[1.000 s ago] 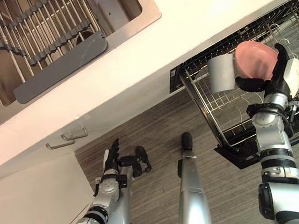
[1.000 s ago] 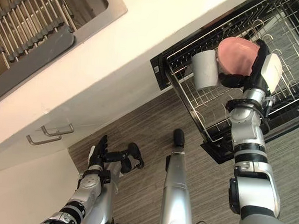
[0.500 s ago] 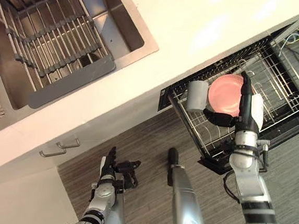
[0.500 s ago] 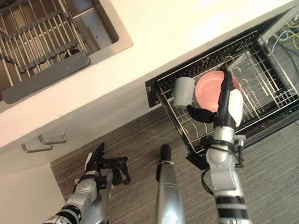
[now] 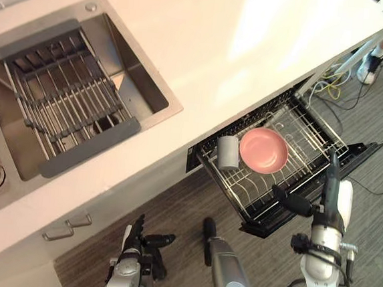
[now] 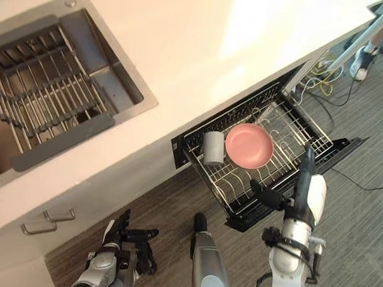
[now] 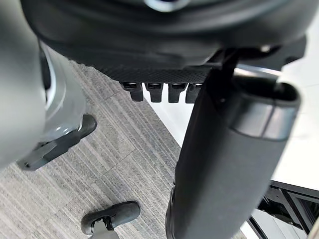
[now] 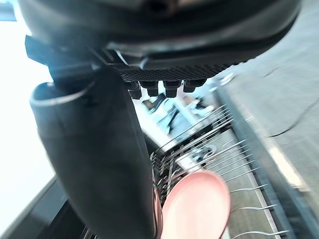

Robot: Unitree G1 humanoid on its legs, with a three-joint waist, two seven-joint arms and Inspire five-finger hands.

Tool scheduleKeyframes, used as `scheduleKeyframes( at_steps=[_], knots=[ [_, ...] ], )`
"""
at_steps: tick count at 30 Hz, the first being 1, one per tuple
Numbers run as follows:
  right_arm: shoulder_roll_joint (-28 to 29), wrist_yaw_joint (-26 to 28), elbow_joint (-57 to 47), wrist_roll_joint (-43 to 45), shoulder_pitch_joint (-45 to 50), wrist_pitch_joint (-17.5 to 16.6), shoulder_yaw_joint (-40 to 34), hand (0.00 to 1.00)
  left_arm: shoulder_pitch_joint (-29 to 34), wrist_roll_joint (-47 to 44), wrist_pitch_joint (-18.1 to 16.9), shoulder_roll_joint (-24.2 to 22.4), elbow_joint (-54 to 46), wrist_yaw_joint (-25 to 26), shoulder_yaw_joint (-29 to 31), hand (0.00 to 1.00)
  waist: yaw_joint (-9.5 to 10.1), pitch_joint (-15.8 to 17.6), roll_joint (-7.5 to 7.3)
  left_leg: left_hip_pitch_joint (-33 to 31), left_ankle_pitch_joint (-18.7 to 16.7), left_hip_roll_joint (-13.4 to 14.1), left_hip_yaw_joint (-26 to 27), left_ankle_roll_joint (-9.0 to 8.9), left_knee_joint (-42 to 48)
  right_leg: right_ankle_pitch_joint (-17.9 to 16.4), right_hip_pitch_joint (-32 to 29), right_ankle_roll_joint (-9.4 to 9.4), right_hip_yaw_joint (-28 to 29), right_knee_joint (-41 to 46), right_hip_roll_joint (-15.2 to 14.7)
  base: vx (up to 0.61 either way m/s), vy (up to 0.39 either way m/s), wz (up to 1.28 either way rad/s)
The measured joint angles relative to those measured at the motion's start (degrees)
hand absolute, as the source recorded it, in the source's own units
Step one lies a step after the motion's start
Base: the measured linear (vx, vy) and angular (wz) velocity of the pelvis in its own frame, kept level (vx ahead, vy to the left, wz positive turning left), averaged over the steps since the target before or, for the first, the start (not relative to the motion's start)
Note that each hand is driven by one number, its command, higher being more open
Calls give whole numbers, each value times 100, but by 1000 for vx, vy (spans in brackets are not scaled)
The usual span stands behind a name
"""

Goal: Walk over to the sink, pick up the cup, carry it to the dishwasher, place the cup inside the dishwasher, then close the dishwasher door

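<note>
Pink plate in wire rack, past the right hand.

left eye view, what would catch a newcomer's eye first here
The pink plate lies in the pulled-out dishwasher rack under the white counter, with the cup beside it on the side nearer the sink. In front of the rack, the right hand is open and holds nothing. At the view's left, the steel sink holds a grey slatted drainer.
</note>
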Motion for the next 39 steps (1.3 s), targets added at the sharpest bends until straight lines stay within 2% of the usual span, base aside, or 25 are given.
scheduleKeyframes(
  at_steps=[6,9,12,17,22,27,31,33,39],
  knots=[
    [676,-37,55,1022,365,-225,-398,100,278,154,21,-135,-18,-17,106,100,0,-343,115,582,96,-111,97,-6,-515,85,540,45,25,-436,-41,56,34,-5],
    [855,-36,504,1729,411,-354,-550,100,393,157,38,-220,-23,-28,227,100,16,-578,140,740,119,-110,125,-32,-652,78,657,38,15,-512,-45,25,10,-1],
    [887,-25,1121,2338,404,-422,-625,100,411,160,41,-269,-24,-45,310,100,30,-606,141,872,144,-95,126,-62,-720,39,764,10,-29,-503,-34,13,-7,1],
    [883,140,2430,3623,359,-426,-755,100,537,192,51,-384,-28,-106,583,100,48,-841,277,1088,189,-46,119,-146,-834,-199,807,-69,-226,-181,-19,17,-37,6],
    [878,425,3065,4460,325,-427,-791,100,610,194,55,-429,-34,-165,673,100,150,-982,443,1201,227,-9,104,-227,-913,-478,731,-143,-286,189,12,-3,-62,4],
    [799,711,3341,4681,80,-428,-759,100,615,194,55,-436,-44,-184,814,100,216,-991,435,1214,259,45,59,-280,-939,-601,700,-174,-352,329,56,3,-61,5],
    [753,999,3347,4679,-47,-474,-456,100,598,196,50,-434,-50,-279,833,100,293,-1009,457,1223,298,76,52,-345,-1007,-606,680,-233,-376,357,102,42,-26,1],
    [719,1049,3346,4679,-79,-480,-206,100,585,197,49,-434,-48,-282,830,100,313,-1019,470,1229,318,76,41,-374,-1058,-606,669,-234,-396,367,112,60,-11,2],
    [589,1059,3348,4675,-21,-514,-45,100,561,263,40,-366,7,-293,688,100,308,-1016,454,1207,402,6,-48,-390,-1176,-598,671,-221,-468,320,64,30,9,4]
  ],
)
